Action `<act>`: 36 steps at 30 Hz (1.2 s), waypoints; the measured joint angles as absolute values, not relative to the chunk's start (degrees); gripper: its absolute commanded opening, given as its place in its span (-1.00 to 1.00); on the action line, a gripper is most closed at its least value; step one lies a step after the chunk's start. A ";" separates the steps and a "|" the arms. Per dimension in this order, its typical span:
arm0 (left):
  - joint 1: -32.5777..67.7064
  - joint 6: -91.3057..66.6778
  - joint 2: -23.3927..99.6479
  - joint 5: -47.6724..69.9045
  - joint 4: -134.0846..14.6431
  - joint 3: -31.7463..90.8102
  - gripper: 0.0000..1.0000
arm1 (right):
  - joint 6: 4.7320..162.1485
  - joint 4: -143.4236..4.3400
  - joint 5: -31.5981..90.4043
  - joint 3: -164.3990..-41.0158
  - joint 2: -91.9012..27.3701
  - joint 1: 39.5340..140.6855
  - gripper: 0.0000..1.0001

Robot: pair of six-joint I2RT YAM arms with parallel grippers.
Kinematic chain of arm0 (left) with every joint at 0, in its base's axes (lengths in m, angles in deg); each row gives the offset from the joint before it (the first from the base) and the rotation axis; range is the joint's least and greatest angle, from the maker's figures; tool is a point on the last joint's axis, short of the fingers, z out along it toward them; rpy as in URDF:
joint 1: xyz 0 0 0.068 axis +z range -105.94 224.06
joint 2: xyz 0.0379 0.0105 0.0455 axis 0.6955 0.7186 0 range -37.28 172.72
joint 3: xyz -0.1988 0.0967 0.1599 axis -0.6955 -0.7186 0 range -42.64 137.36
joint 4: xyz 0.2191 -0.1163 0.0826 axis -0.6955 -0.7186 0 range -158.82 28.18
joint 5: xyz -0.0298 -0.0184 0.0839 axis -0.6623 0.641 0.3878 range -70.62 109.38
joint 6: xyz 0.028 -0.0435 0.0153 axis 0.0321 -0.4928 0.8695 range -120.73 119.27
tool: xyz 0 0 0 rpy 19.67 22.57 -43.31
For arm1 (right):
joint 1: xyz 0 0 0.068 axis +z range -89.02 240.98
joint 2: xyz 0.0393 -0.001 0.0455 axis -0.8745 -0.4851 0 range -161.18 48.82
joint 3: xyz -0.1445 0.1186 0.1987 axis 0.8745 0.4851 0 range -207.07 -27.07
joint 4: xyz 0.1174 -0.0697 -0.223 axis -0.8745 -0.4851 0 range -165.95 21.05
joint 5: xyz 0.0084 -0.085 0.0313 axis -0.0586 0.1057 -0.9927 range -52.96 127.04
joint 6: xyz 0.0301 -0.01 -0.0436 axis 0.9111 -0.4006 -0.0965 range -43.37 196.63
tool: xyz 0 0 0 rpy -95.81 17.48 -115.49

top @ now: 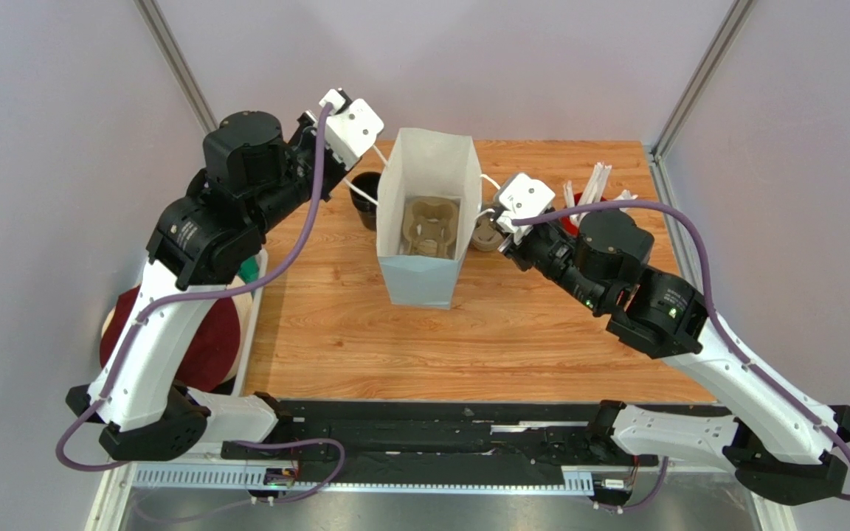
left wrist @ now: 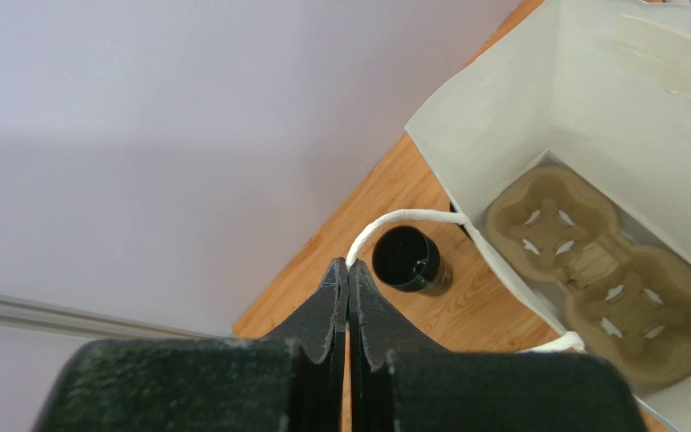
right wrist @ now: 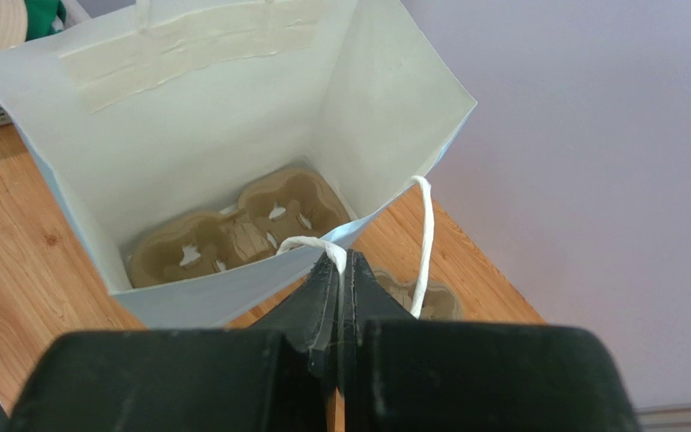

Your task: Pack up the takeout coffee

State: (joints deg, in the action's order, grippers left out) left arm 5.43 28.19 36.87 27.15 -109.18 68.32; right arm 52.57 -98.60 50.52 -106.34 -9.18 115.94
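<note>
Beside the white paper bag (left wrist: 592, 81), on the bench (left wrist: 385, 180), stands the takeout coffee (left wrist: 405, 258): probably light, thin-walled, easily crushed, best taken gently around its body. Left gripper (left wrist: 348, 268) clamps one cord handle (left wrist: 403, 216), right gripper (right wrist: 338, 261) the other.

I count: one white paper bag (top: 424, 279), two cord handles (left wrist: 412, 215), two pulp cup carriers (left wrist: 583, 270), one black cup (left wrist: 405, 258), and two tools, my left tool (left wrist: 348, 274) and right tool (right wrist: 339, 270).

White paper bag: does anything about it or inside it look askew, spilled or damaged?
Nothing stands out. The bag hangs upright and open, and the cup carrier lies flat on its floor.
</note>
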 measured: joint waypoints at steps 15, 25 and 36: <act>5.48 26.44 36.13 24.44 -108.39 46.90 -1.00 | 53.27 -97.96 48.70 -89.57 -6.28 114.52 -1.00; 5.52 26.55 36.30 24.59 -108.87 45.87 -1.00 | 53.80 -98.95 46.69 -86.01 -6.08 114.46 -1.00; 5.52 30.49 37.85 22.54 -110.38 61.68 -1.00 | 53.91 -98.86 41.36 -84.90 -4.55 114.81 -1.00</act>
State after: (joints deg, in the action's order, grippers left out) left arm 5.52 30.49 37.85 22.54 -110.38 61.68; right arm 53.91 -98.86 41.36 -84.90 -4.55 114.81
